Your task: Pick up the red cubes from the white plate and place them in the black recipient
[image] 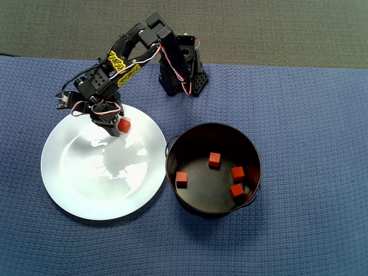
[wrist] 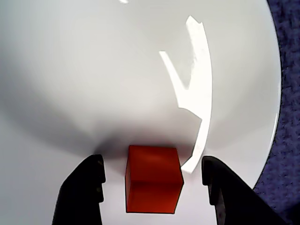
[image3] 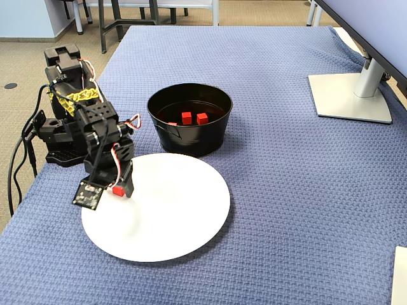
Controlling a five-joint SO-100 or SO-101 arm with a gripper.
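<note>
Wrist view: gripper (wrist: 152,180) fingers apart, straddling last cube (wrist: 153,184) on plate (wrist: 93,70), cube centred; pot (image: 214,170) at 4 o'clock overhead.

Round white plate (image: 86,190): showing glossy, smooth, mirror-like glare.
Small orange-red cube (wrist: 153,178): looking matt, smooth-faced.
Round black pot (image: 190,201): gleaming inside, like metal.
Blue desk cloth (image3: 286,190): appearing woven, rough, waffle-textured.
Black fingers (wrist: 82,187): looking like matt plastic.

- Overhead view: large round glossy white plate (image: 86,190) lies left of the round deep black pot (image: 187,137), nearly touching.
- Four small orange-red cubes (image: 214,160) lie in the pot.
- One cube (wrist: 153,179) sits on the plate's rim area, between the gripper (wrist: 154,187) fingers.
</note>
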